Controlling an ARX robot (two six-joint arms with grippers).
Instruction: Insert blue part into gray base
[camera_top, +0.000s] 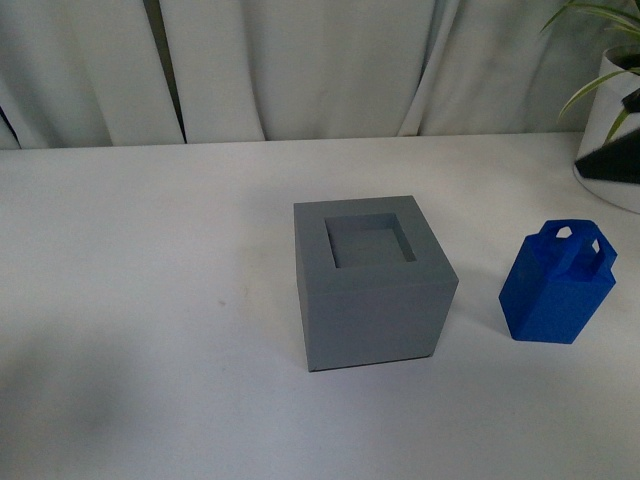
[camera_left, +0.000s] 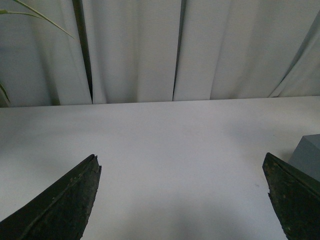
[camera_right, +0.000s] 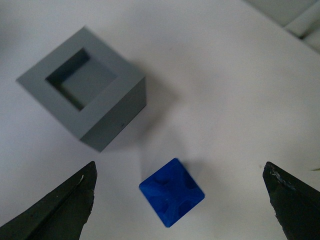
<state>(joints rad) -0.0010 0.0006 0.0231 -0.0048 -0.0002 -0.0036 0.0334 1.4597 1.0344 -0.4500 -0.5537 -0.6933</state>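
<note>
The gray base (camera_top: 372, 281) stands at the middle of the white table, its square recess facing up and empty. The blue part (camera_top: 556, 285) stands upright to its right, apart from it, handle up. In the right wrist view my right gripper (camera_right: 180, 172) is open and hangs above the blue part (camera_right: 171, 198), which lies between its fingers (camera_right: 65, 210), with the gray base (camera_right: 85, 87) beyond. My left gripper (camera_left: 182, 165) is open and empty over bare table; one corner of the gray base (camera_left: 307, 155) shows beside one finger. Only the tip of my right gripper shows in the front view, at the right edge.
A white plant pot (camera_top: 615, 130) with green leaves stands at the table's far right, with the tip of my right gripper in front of it. White curtains (camera_top: 300, 60) hang behind the table's far edge. Plant leaves (camera_left: 30, 12) show in the left wrist view.
</note>
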